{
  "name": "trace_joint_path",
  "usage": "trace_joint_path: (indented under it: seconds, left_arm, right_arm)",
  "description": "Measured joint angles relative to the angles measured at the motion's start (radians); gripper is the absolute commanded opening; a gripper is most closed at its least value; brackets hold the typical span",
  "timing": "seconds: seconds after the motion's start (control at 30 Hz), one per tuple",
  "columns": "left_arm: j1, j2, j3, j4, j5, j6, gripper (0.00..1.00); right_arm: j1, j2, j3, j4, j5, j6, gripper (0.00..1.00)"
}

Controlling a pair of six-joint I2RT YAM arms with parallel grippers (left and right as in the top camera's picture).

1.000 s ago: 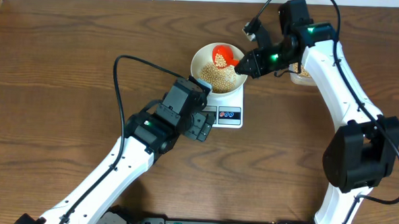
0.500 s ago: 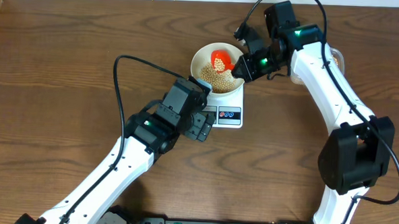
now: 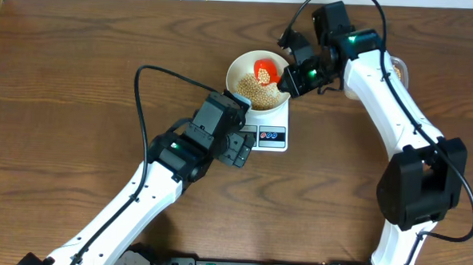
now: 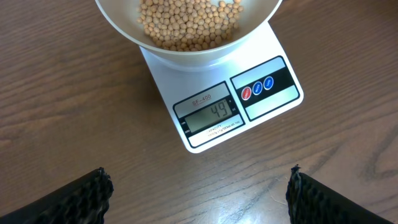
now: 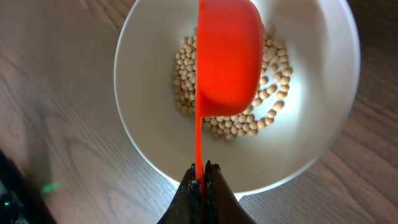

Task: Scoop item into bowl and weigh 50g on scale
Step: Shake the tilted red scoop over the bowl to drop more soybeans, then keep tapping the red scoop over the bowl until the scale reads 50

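Scoop (image 5: pixel 227 56) handle pinched in right gripper (image 5: pixel 200 180), tipped on edge over bowl (image 5: pixel 143 112) at 12 o'clock end of scale (image 4: pixel 273 46), for trickling beans (image 4: pixel 186 18). Left gripper (image 4: pixel 198 180) spread, empty, parked at 8 o'clock for display (image 4: pixel 211 115) view: 49, likely just short.

The orange scoop (image 3: pixel 264 69) has rolled over on its side above the bowl (image 3: pixel 234 69); it still has beans in it.
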Motion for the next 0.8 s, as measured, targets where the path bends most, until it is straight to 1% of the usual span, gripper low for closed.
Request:
trace_joint_path:
  seconds: [0.37,0.6,0.8]
  left_arm:
    - [0.0,0.0,0.0,0.0,0.0,0.0,0.92]
    - [0.0,0.0,0.0,0.0,0.0,0.0,0.92]
    - [0.0,0.0,0.0,0.0,0.0,0.0,0.92]
  right_arm:
    - [0.013,0.0,0.0,0.0,0.027,-0.004,0.01]
    - [0.042,0.0,0.0,0.0,0.108,-0.008,0.01]
    - [0.051,0.0,0.0,0.0,0.121,-0.008,0.01]
